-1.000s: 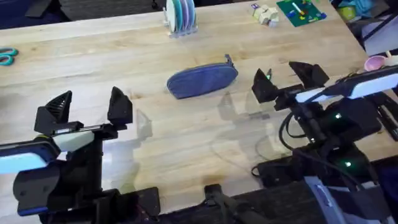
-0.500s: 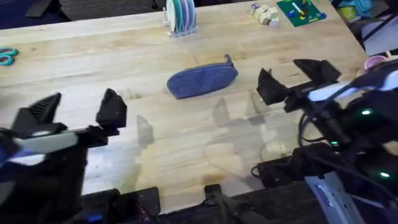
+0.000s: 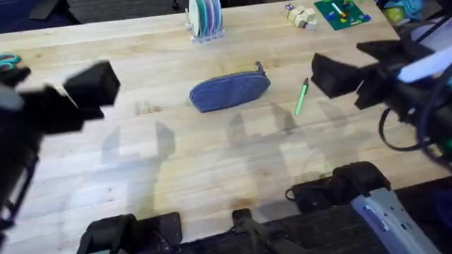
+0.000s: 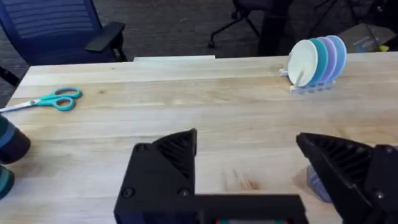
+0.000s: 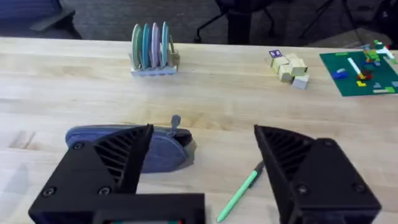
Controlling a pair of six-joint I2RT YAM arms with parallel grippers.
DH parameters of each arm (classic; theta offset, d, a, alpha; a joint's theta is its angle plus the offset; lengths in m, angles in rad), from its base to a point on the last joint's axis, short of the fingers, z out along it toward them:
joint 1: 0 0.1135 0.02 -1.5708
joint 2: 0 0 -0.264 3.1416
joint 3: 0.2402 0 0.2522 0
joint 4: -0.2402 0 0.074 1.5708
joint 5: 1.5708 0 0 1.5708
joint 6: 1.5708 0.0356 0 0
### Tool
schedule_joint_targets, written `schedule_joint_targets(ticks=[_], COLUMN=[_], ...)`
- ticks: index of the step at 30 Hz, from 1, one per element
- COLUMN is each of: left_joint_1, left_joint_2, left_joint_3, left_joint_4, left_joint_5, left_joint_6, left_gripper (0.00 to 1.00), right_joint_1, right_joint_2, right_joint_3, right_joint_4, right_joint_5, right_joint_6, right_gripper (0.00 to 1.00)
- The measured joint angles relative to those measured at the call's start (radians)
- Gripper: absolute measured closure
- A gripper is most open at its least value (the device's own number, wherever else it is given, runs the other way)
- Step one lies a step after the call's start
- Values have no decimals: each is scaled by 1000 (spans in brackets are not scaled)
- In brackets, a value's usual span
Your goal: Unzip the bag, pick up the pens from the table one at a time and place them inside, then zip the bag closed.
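The blue-grey bag [image 3: 229, 92] lies zipped on the table [image 3: 212, 162] near the middle, its pull tab [image 3: 259, 68] at the right end. One green pen [image 3: 301, 97] lies just right of it. My right gripper [image 3: 359, 63] hangs open above the table, right of the pen; its wrist view shows the bag [image 5: 163, 148] and the pen [image 5: 239, 193] between the spread fingers [image 5: 112, 165]. Far to the bag's left, my left gripper [image 3: 56, 88] is raised and open, holding nothing; a sliver of the bag [image 4: 316, 183] shows beside one of its fingers [image 4: 348, 165].
A rack of coloured plates [image 3: 205, 17] stands at the back centre. Wooden blocks [image 3: 301, 17] and a green board with bricks [image 3: 341, 13] sit at the back right. Teal scissors [image 3: 7, 65] lie at the far left. Bare wood stretches in front of the bag.
Both arms have lifted and swung outward. The left gripper went left and closer to the camera. The right gripper went right and back, uncovering the green pen.
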Motion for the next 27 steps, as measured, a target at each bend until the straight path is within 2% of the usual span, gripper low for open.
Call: schedule_joint_targets(ticks=[6,10,14,19,27], left_joint_1=[0,0,0,0,0], left_joint_2=[169,251,300,345,453], left_joint_3=[141,191,204,209,210], left_joint_4=[-21,-41,-49,-74,-151], left_joint_5=[45,90,149,288,560], left_joint_6=[0,2,55,220,595], left_gripper=[8,9,7,7,7], right_joint_1=[0,0,0,0,0], right_joint_2=[133,178,186,187,186], right_joint_3=[110,137,139,139,139], right_joint_4=[-8,-8,-12,-12,-12], right_joint_5=[-9,-11,-11,-11,-11], right_joint_6=[3,4,4,4,4], right_gripper=[4,4,3,4,4])
